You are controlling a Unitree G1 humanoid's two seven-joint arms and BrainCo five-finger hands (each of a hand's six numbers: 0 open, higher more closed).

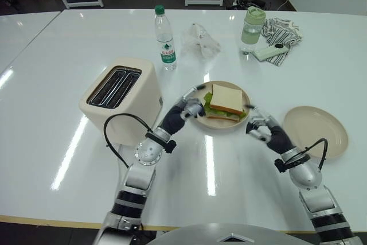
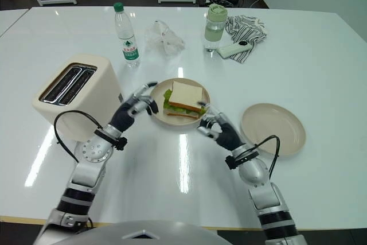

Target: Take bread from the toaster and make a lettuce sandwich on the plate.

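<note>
Beside plate (image 1: 218, 125), left robot hand (image 1: 183, 109) and right robot hand (image 1: 261, 125) curl.

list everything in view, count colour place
table: 1, white, under everything
toaster: 1, cream, table's left
plate: 1, beige, centre
sandwich: 1, white bread, green lettuce, on that plate
empty plate: 1, beige, right of sandwich
water bottle: 1, clear, green cap, beyond toaster
tumbler: 1, pale green, far side
striped cloth: 1, black-white, beside tumbler
plastic bag: 1, clear, between bottle and tumbler
left hand: 1, dark, by plate's left rim
right hand: 1, dark, by plate's right rim
</note>
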